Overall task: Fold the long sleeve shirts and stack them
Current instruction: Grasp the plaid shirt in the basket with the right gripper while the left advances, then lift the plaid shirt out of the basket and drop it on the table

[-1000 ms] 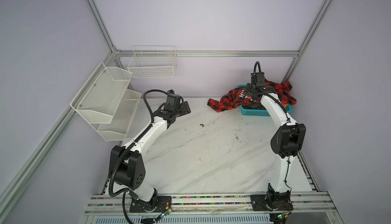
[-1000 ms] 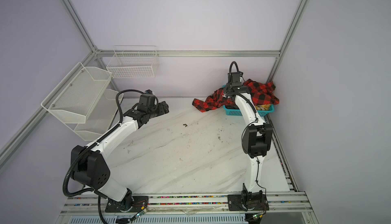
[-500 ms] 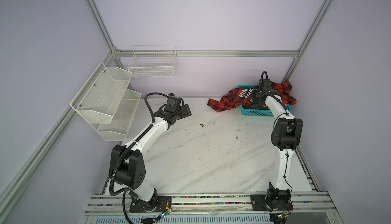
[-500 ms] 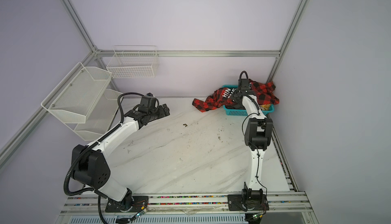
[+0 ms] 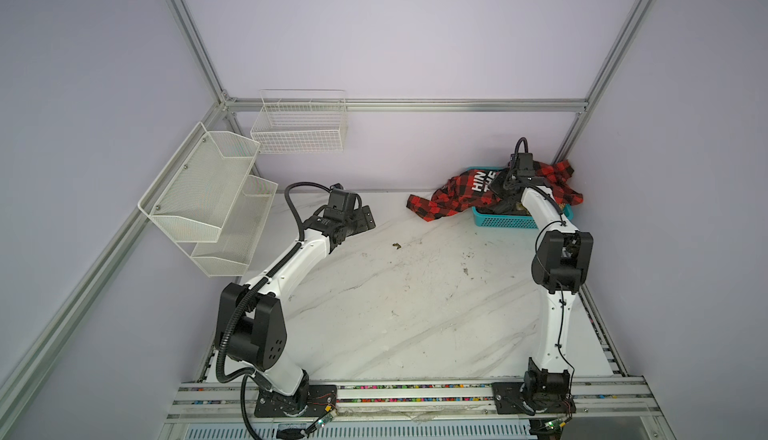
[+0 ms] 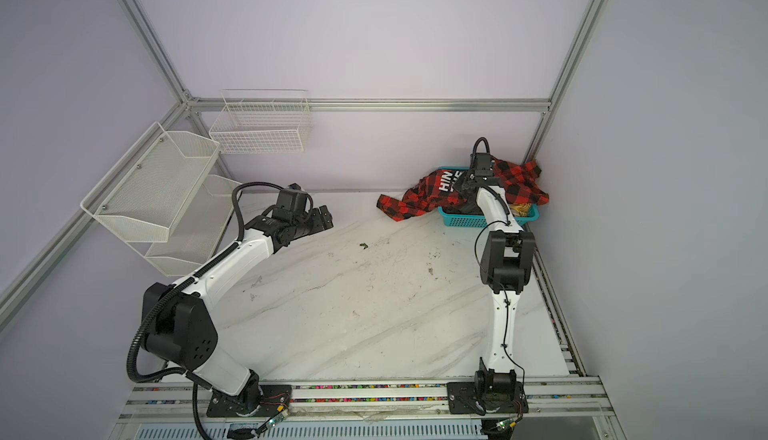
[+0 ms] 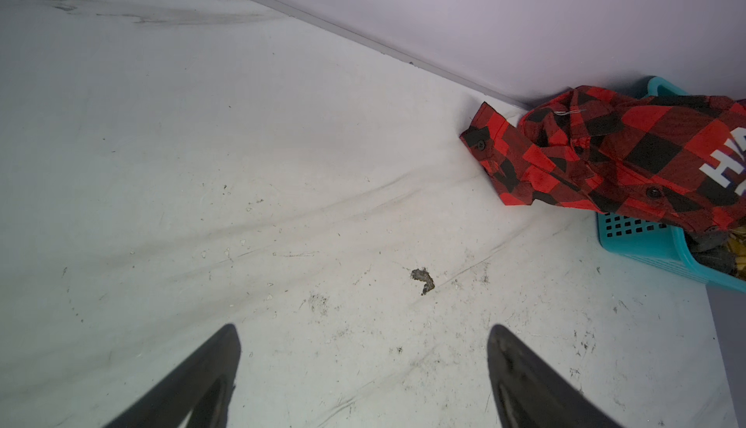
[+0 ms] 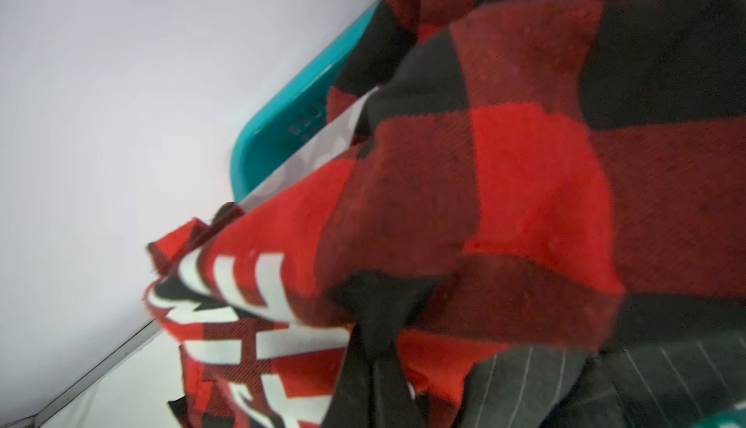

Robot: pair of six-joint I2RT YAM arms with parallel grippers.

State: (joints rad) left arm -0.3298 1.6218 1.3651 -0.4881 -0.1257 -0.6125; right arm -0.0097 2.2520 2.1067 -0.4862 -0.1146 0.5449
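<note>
My left gripper (image 7: 363, 337) hangs with jaws apart over bare table (image 5: 415, 292), well left of the basket (image 5: 503, 221); the red-and-black shirt (image 5: 451, 201) spills over the basket's left rim, my right gripper (image 8: 373, 349) clamped on it

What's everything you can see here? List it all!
table: one, white marble, under everything
basket: one, teal, table's far right corner
red-and-black shirt: one, red-black checks, white letters, draped from basket onto table
yellow cloth: one bit, yellow, in basket
dark grey cloth: one, dark grey, in basket
wire rack: one, white, back wall
mesh shelf: one, white, left wall
speck: one, brown, mid-table
left gripper: one, black, open above table
right gripper: one, black, shut on shirt
</note>
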